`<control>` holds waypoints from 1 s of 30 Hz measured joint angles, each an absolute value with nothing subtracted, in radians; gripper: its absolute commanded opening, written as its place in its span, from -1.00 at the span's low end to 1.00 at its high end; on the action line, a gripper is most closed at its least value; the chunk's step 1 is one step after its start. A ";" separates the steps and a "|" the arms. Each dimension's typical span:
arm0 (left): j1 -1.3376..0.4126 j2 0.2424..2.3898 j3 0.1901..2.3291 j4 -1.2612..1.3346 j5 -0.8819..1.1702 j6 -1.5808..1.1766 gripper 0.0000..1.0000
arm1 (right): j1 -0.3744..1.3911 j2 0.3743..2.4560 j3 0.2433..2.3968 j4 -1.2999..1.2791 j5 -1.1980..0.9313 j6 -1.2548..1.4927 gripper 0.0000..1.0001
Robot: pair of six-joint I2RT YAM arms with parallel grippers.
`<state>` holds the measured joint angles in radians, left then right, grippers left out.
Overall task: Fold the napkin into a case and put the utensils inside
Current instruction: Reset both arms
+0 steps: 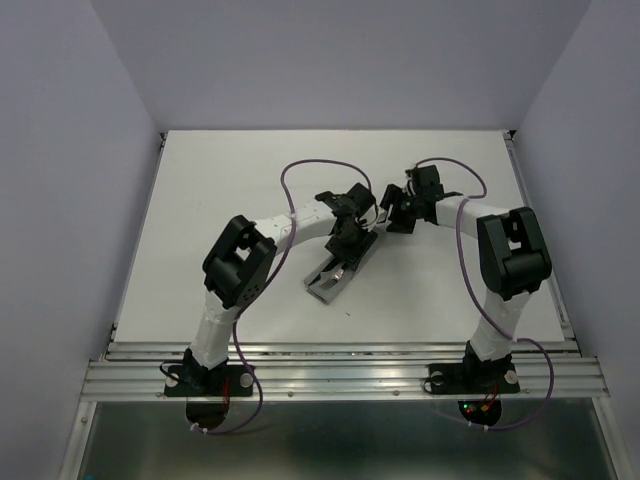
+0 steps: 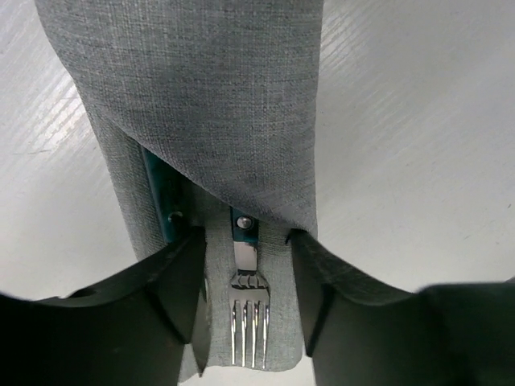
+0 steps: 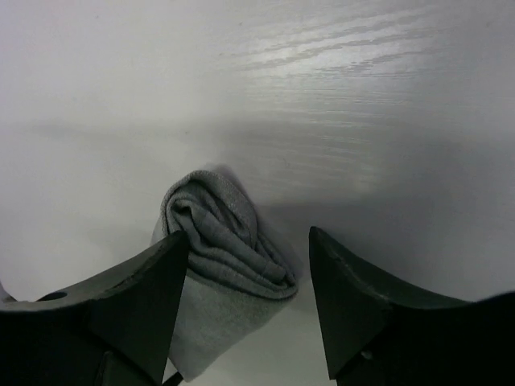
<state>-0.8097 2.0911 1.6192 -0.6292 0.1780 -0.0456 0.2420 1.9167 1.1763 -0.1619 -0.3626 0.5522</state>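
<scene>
Case (image 2: 209, 96) holds fork (image 2: 249, 330) and second teal-handled utensil (image 2: 158, 197); left pincer (image 2: 246, 241), right pincer (image 3: 249, 237) wide, straddling it.

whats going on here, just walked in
Two robot arms are working on a grey cloth case lying on the table. A fork and a second teal handle are tucked inside it. The left gripper straddles the fork end, jaws open. The right gripper stands open around the bunched other end. Neither grips anything.
</scene>
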 measured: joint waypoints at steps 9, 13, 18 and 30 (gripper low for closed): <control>-0.810 1.969 1.611 -0.674 0.123 -0.047 0.61 | 0.237 1.762 1.164 -0.253 -0.116 0.544 0.96; -0.809 1.849 1.598 -0.683 0.091 -0.051 0.63 | 0.223 1.672 1.164 -0.286 0.016 0.534 1.00; -0.804 1.719 1.597 -0.687 0.067 -0.061 0.63 | 0.215 1.601 1.165 -0.326 0.131 0.519 1.00; -0.611 1.413 1.477 -0.576 -0.020 -0.145 0.96 | 0.215 1.350 1.045 -0.396 0.339 0.516 1.00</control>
